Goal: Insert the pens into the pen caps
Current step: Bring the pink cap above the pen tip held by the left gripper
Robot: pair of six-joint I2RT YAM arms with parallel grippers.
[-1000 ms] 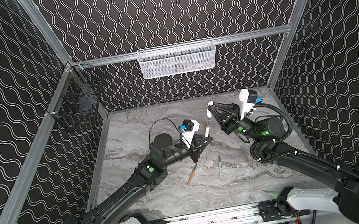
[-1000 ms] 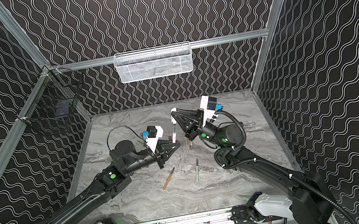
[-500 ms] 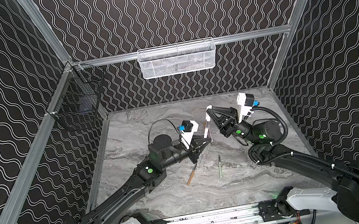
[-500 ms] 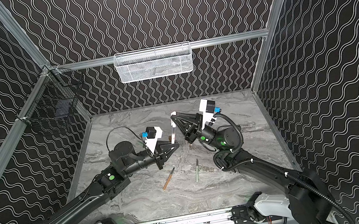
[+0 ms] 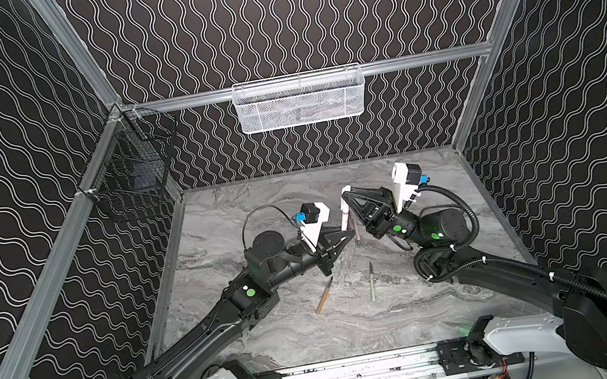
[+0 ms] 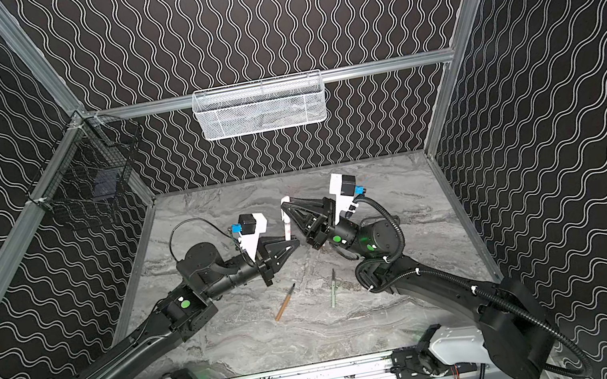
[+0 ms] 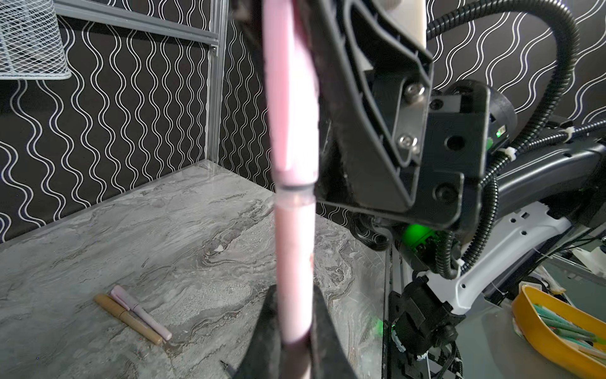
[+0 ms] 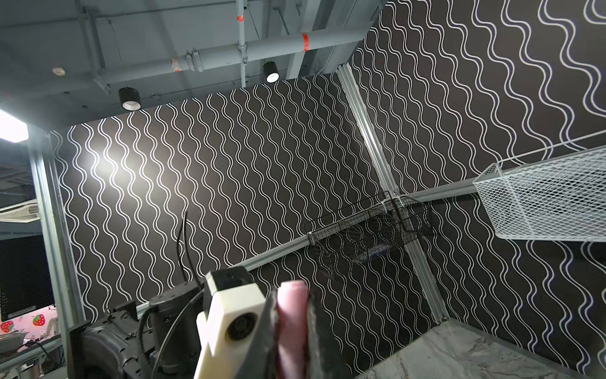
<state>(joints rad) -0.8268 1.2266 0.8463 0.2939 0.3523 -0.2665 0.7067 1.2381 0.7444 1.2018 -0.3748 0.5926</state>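
My left gripper point(image 7: 293, 292) is shut on a pink pen point(image 7: 293, 256), which stands nearly upright above the table. A pink pen cap point(image 7: 290, 98) sits in line over the pen's upper end, with a thin dark seam where they meet. My right gripper point(image 8: 292, 295) is shut on that cap point(image 8: 292, 315). In both top views the two grippers point(image 5: 349, 233) point(image 5: 345, 193) meet mid-table, the cap point(image 5: 345, 215) between them. A tan-orange pen point(image 5: 324, 295) and a pale green pen point(image 5: 371, 282) lie uncapped nearer the front.
A tan pen point(image 7: 128, 318) and a pink pen point(image 7: 141, 311), both capped, lie side by side on the marble table point(image 7: 98, 249). A white mesh basket point(image 5: 299, 100) hangs on the back wall and a black wire basket point(image 5: 135, 178) on the left wall. A yellow tray point(image 7: 537, 325) sits outside.
My right gripper has moved left and down with the pink cap, closing on the left gripper's pen. The left arm has barely moved.
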